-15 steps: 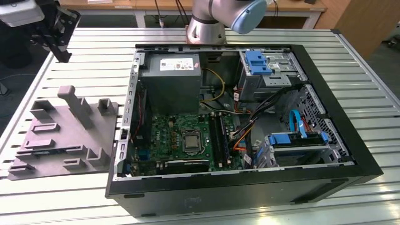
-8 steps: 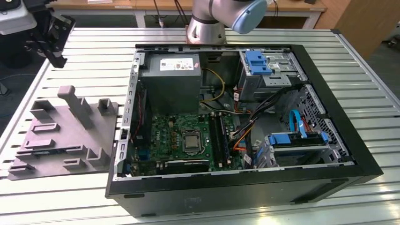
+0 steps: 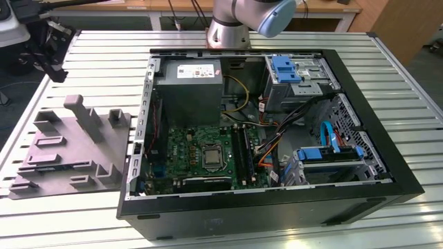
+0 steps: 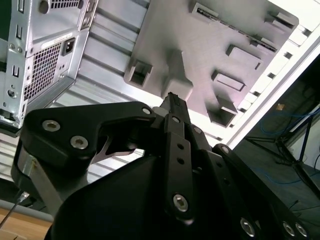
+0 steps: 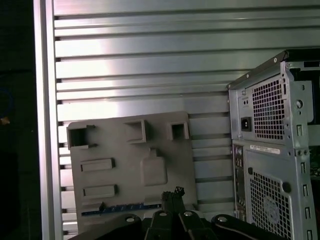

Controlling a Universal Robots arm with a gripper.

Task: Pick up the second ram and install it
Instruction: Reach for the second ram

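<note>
- Silver arm (image 3: 244, 15): upright joint with a pale blue cap, at the far edge in the exterior view.
- Black claw (image 4: 173, 99) in both wrist views: fingertips pressed together.
- Bolted linkage bars spread back from the tips toward the wrist.

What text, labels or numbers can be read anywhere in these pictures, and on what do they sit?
White label on the grey metal power supply box: print too small to read.
White sticker strip on the silver perforated rear panel of the computer case: blurred, unreadable.
Thin blue-green memory stick in the grey moulded tray: no print legible.
Nothing else is readable.
</note>
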